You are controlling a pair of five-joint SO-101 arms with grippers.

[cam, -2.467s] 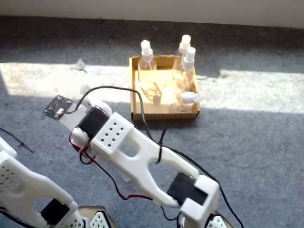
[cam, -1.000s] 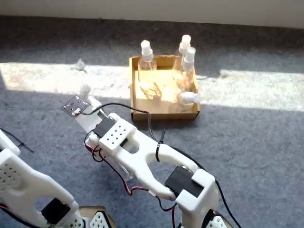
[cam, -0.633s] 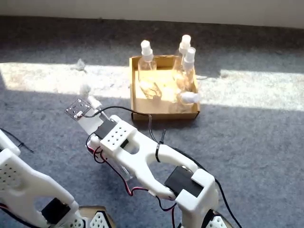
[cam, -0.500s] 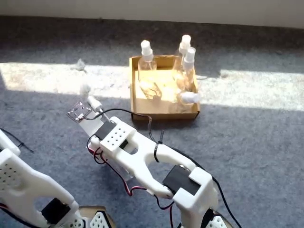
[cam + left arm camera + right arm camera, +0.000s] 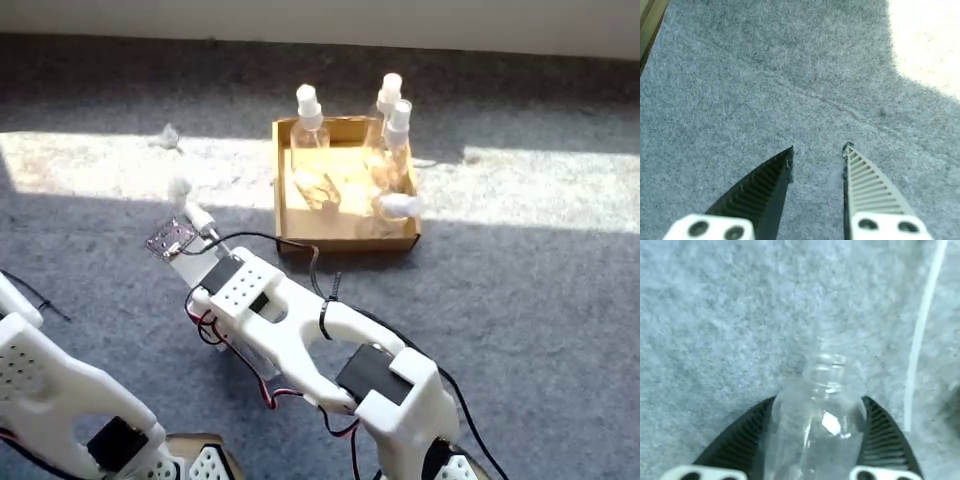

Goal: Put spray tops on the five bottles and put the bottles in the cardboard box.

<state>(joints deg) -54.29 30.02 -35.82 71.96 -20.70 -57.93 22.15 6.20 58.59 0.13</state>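
Your right fingers (image 5: 740, 435), clenched on an uncapped bottle (image 5: 822, 415), have dropped low left of the box (image 5: 345, 243), so capping looks next; your left fingers (image 5: 765, 190) gape.

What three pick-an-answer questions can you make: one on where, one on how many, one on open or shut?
1. Where is the topless bottle? A) in the right claw B) on a chair C) in a person's hand
2. How many bottles with spray tops stand upright in the cardboard box? A) one B) three C) seven
3. The left claw is: A) open and empty B) shut on a bottle C) holding a spoon
Answers: A, the claw flanks it; B, three white tops rise above the box; A, grey carpet shows between its tips.
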